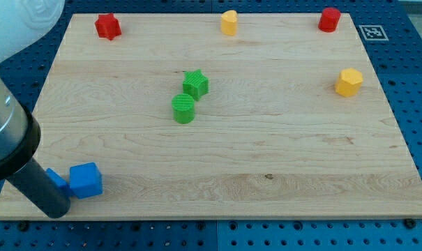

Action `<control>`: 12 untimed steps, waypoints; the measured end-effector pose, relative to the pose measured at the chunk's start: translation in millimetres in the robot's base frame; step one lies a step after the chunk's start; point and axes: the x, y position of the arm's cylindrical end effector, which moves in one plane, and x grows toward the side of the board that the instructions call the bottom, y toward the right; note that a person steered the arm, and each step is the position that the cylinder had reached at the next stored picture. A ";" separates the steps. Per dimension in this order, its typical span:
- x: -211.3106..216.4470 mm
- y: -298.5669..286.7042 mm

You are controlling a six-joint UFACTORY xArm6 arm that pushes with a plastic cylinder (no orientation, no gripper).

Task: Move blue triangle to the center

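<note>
Camera view: two blue blocks [85,180] (bottom left), my tip [55,211] beside.

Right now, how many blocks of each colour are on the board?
Red: 2, a star at the view's top left and another red block at the top right.
Yellow: 2, one at the top middle, one at the right.
Green: 2, a star and a round one.
Blue: 2, a cube and a partly hidden one beside my tip.
Total: 8

My tip [55,211] sits at the view's bottom left, the dark rod slanting up toward the left edge.
</note>
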 end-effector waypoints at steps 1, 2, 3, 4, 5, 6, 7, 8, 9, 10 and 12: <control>-1.1 -14.1; -8.8 -14.2; -29.0 -14.2; -43.0 -14.3; -46.2 -14.3; -51.3 -14.3; -63.8 -14.3; -71.0 -14.0; -80.8 -13.1; -96.5 -13.1; -113.9 -13.1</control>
